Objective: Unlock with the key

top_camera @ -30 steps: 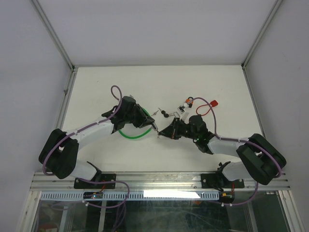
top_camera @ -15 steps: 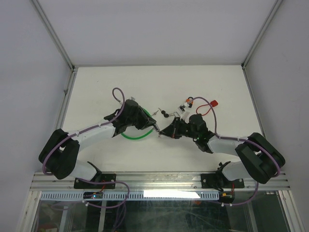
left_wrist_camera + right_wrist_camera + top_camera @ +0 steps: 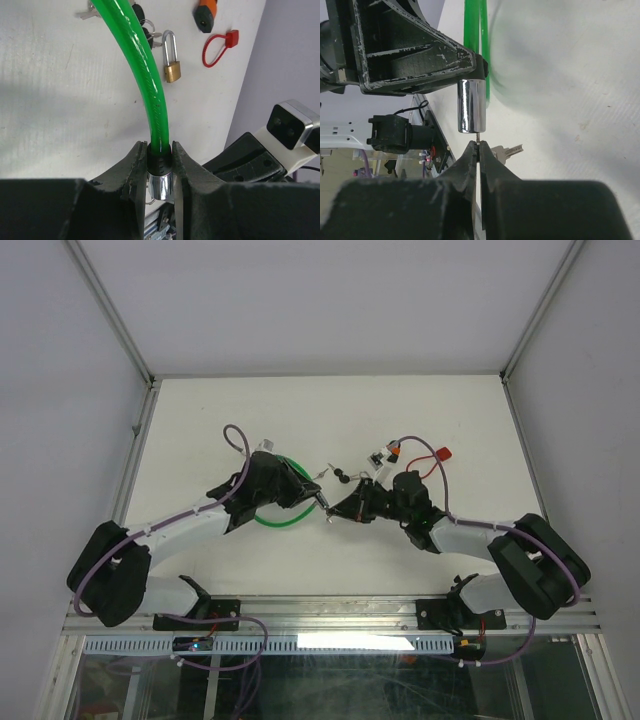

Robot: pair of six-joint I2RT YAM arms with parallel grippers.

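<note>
A green cable lock (image 3: 145, 75) ends in a chrome cylinder (image 3: 160, 182), and my left gripper (image 3: 160, 150) is shut on the black collar just above that cylinder. In the top view the green loop (image 3: 275, 523) hangs above the white table, held by the left gripper (image 3: 318, 502). My right gripper (image 3: 478, 147) is shut on a key (image 3: 478, 143) whose tip touches the end face of the cylinder (image 3: 471, 105). A second key (image 3: 507, 151) on the same ring hangs beside the right jaws. In the top view the right gripper (image 3: 333, 516) faces the left one at mid table.
A small brass padlock (image 3: 172, 70), a bunch of dark-headed keys (image 3: 142, 25), a red loop tag (image 3: 217, 47) and an orange-and-black tool (image 3: 206, 12) lie behind the grippers. The red tag (image 3: 444, 453) is at the right. Grey walls enclose the table.
The left arm's elbow and shoulder have swung lower and to the left. Both grippers stay together at the same spot, each keeping its hold.
</note>
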